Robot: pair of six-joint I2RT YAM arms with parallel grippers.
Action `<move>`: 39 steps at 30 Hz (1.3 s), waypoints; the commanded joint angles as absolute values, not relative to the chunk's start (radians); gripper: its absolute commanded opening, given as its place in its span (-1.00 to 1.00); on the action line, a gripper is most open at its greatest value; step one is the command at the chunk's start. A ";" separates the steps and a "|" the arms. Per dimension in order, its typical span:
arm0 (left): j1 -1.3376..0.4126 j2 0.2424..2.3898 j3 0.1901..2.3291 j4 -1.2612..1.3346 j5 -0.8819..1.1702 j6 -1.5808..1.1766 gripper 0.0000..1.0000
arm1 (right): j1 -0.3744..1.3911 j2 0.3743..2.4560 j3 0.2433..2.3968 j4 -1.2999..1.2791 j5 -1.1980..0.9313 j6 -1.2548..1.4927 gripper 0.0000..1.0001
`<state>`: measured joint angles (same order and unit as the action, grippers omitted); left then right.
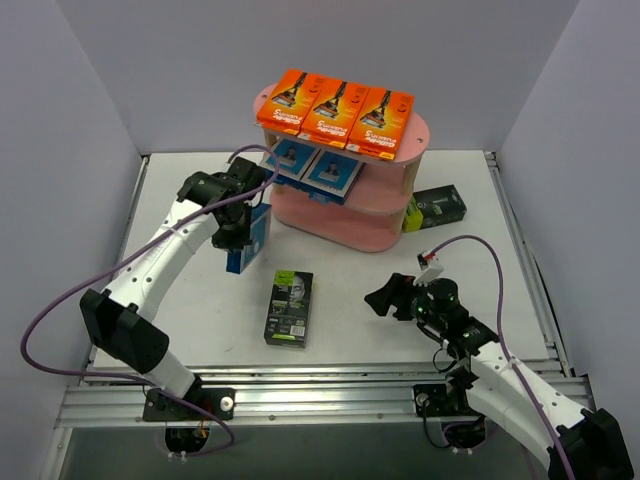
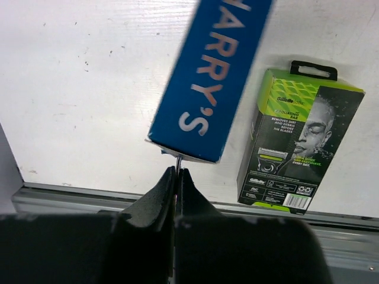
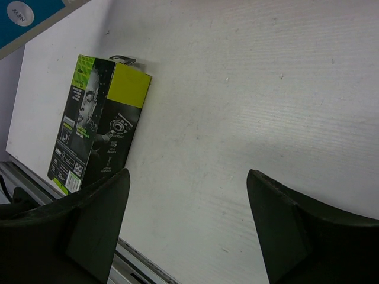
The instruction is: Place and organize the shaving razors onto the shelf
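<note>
White table (image 1: 350, 300) carries the pink shelf (image 1: 345, 228): three orange packs (image 1: 336, 112) on its top board, two blue packs (image 1: 318, 170) on the middle one. Left gripper (image 2: 177, 173) pinches a third blue pack (image 1: 250, 236) beside the shelf; right gripper (image 3: 188, 177) is open, empty.

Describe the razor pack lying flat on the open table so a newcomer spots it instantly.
Start at the pink shelf, then look down the white table toward its near edge. The black-and-lime pack lies flat there, alone and face up; its twin sits beside the shelf's right end.

Left claw (image 2: 178, 173) pinches blue pack (image 2: 207, 77); black-green pack (image 2: 302, 142) beside.
</note>
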<state>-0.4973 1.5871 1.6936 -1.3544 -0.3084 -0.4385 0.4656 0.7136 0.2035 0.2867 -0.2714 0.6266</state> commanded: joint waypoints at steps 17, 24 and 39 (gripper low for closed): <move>-0.776 1.473 1.776 -1.658 -0.322 -0.459 -0.95 | 0.594 0.606 0.297 0.417 -0.344 0.577 0.51; -0.859 1.434 1.773 -1.660 -0.308 -0.466 -0.95 | 0.626 0.635 0.376 0.456 -0.428 0.473 0.52; -1.011 1.381 1.732 -1.655 -0.264 -0.379 -0.95 | 0.684 0.687 0.532 0.507 -0.522 0.243 0.51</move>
